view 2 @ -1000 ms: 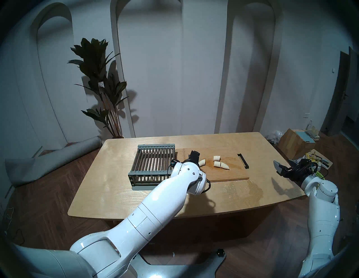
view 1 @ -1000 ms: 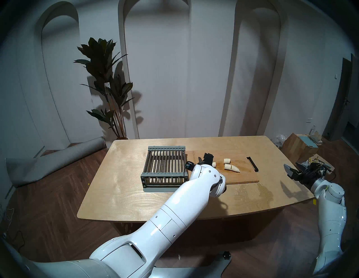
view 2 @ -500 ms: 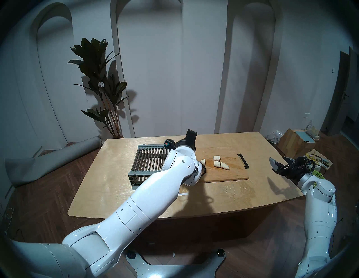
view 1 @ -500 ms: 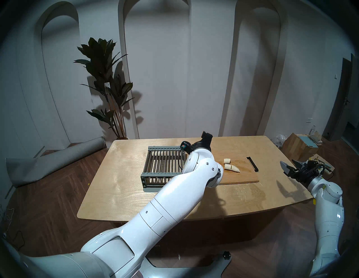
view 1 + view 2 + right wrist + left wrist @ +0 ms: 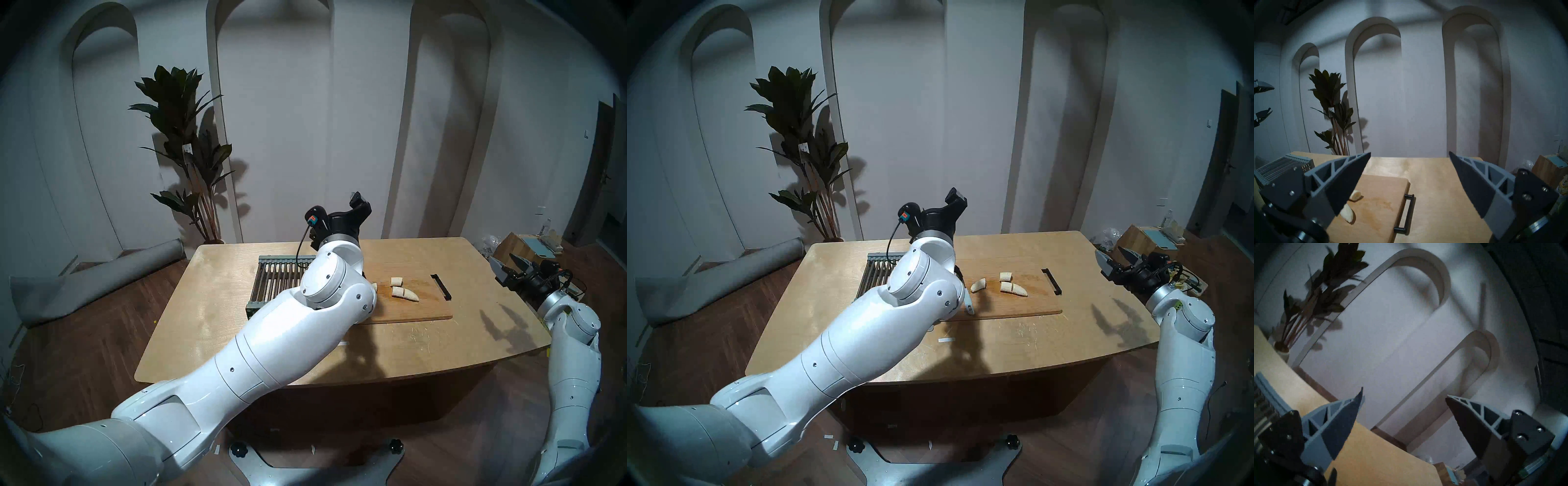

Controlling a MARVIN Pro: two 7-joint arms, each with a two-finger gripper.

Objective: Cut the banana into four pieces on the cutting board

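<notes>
On the left half of the wooden table [image 5: 210, 325] stands a grey slatted metal rack [image 5: 276, 279], its bars largely hidden behind the white left arm; whether anything lies in it cannot be told from these views. Just right of the rack lies the cutting board [image 5: 417, 310], a light-brown wooden rectangle with a black bar handle [image 5: 440, 286] at its right end. The banana [image 5: 1013, 288] rests on the board as peeled, pale cream chunks: one curved tapered piece [image 5: 978, 285] nearest the arm's elbow, a short stubby chunk [image 5: 1006, 276] farther back, and two pieces lying end to end in front of it, the right one tapering to a point. A slim white utensil [image 5: 969, 304] lies on the board's left part, partly under the arm. The left gripper [image 5: 1404, 396] is raised above the table's far edge, pointing toward the arched wall, its grey-and-black fingers [image 5: 1342, 414] spread wide with nothing between them. At the far right, the right gripper [image 5: 1409, 154] hangs above the table's right part, level and aimed at the arched wall, its jaws likewise wide apart and empty. Behind the table a tall potted plant [image 5: 185, 149] stands against the wall, and to the right, on the floor, a wooden box [image 5: 520, 253] holds a teal flat item and some small clutter too small to identify.
</notes>
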